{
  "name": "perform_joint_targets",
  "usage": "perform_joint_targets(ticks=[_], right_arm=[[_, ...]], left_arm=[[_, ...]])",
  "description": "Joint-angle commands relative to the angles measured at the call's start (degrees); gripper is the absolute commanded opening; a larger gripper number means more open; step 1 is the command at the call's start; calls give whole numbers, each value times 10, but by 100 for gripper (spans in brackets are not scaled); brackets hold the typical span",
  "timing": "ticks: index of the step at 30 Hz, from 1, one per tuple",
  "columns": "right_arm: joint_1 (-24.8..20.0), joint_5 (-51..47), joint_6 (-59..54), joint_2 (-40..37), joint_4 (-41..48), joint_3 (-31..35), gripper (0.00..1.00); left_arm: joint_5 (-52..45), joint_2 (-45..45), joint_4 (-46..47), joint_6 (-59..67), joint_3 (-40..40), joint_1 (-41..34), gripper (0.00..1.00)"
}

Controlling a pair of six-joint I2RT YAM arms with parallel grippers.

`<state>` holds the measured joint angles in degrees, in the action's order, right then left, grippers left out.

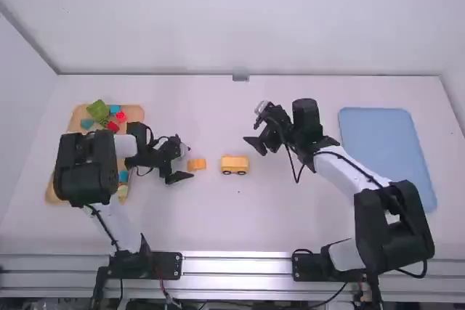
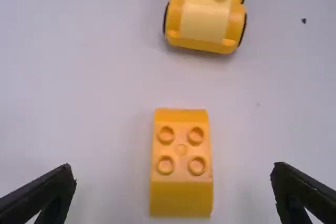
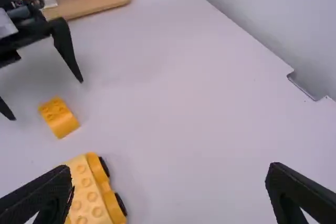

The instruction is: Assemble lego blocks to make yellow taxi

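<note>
Between the arms, the yellow wheeled base (image 1: 235, 164) stands on the table, with studs on top; it is also visible in the left wrist view (image 2: 206, 17) and the right wrist view (image 3: 90, 195). A small yellow-orange block (image 1: 196, 165) lies just left of it, studs up (image 2: 181, 163), (image 3: 59, 117). My left gripper (image 1: 182, 166) is open beside the block, its fingertips spread on either side of it (image 2: 176, 182). My right gripper (image 1: 258, 143) is open above the table, right of and beyond the base, holding nothing (image 3: 168, 182).
A wooden tray (image 1: 74, 120) with green, blue and red pieces is at the left, partly beneath the left arm. A blue mat or tray (image 1: 385, 147) lies at the right, beyond the right arm. A small metal piece (image 1: 240, 75) is at the table's back edge.
</note>
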<state>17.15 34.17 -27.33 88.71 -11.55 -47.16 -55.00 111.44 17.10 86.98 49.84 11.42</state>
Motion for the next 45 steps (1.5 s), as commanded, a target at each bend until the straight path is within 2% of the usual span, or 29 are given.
perform_joint_targets(ticks=[1, 4, 8, 12, 13, 15, 18, 21, 25, 27, 29, 32, 36, 37, 45], right_arm=[[2, 9, 3, 4, -3, 3, 98], [2, 7, 4, 4, -5, 3, 98], [2, 10, 5, 4, -11, 3, 98], [2, 9, 6, 4, -13, 3, 98], [2, 10, 5, 4, -13, 3, 98], [2, 9, 5, 4, -13, 3, 98], [2, 9, 5, 4, -13, 3, 98], [2, 9, 5, 4, -12, 3, 98], [2, 9, 5, 4, -14, 3, 98], [2, 9, 5, 4, -16, 3, 99], [2, 9, 5, 4, -18, 3, 98], [2, 9, 6, 4, -20, 3, 98], [2, 9, 5, 4, -19, 3, 98], [2, 9, 5, 4, -20, 3, 98], [2, 4, 5, 4, -17, 3, 98]], left_arm=[[-46, 15, -5, 38, -12, -3, 99], [-58, 25, -31, 28, -20, -7, 99], [-53, 33, -142, -50, -54, -25, 98], [-35, 33, -210, -100, -76, -38, 67], [-23, 33, -227, -119, -81, -41, 62], [-21, 33, -234, -125, -83, -41, 59], [-27, 33, -233, -127, -82, -35, 59], [-9, 33, -220, -127, -76, -26, 70], [15, 33, -157, -118, -50, -13, 70], [15, 33, -125, -90, -40, -13, 67], [16, 33, -95, -59, -32, -18, 58], [22, 33, -90, -48, -32, -21, 49], [20, 33, -91, -49, -33, -20, 41], [21, 33, -94, -48, -33, -21, 36], [20, 26, -91, -25, -25, -22, 33]])
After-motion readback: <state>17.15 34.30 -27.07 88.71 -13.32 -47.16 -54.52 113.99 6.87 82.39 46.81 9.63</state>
